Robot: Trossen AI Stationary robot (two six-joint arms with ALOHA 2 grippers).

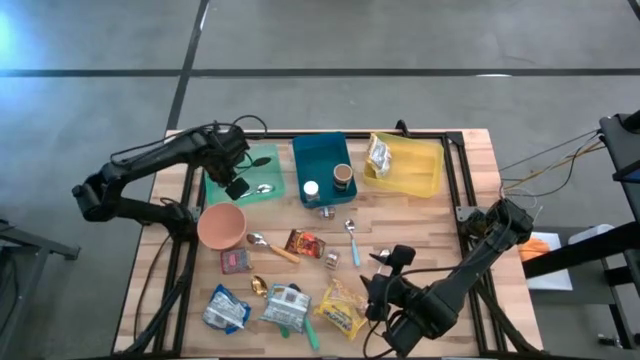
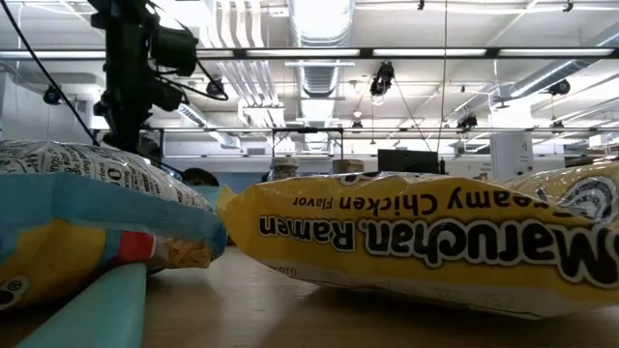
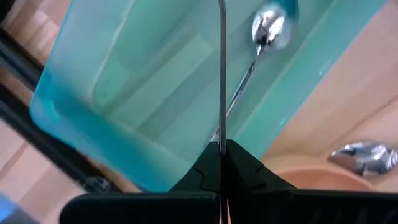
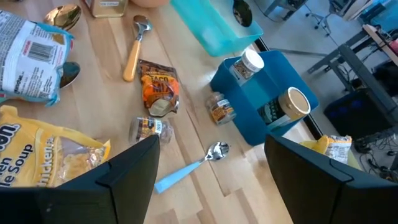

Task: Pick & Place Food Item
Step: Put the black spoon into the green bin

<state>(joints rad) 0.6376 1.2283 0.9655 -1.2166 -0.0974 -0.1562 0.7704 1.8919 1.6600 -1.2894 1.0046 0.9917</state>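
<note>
Food lies along the table's near side: a yellow ramen packet (image 1: 340, 308) (image 2: 426, 242), a chip bag (image 1: 225, 308), a white packet (image 1: 285, 305) and a red snack packet (image 1: 305, 243) (image 4: 158, 90). My left gripper (image 1: 238, 187) (image 3: 221, 155) points down, shut and holding a spoon, above the light green tray (image 1: 262, 165) (image 3: 124, 93), where another spoon (image 3: 267, 28) lies. My right gripper (image 1: 385, 272) (image 4: 211, 180) hangs open above the table's near right. It slants down toward a blue-handled spoon (image 4: 189, 168) and touches nothing.
A blue bin (image 1: 322, 170) (image 4: 267, 99) holds two jars, and a yellow bin (image 1: 405, 165) holds a silver bag. A pink bowl (image 1: 222, 226) stands near the green tray. Spoons (image 1: 258, 240) (image 4: 134, 50) and small jars (image 4: 146, 129) (image 4: 221, 111) lie mid-table.
</note>
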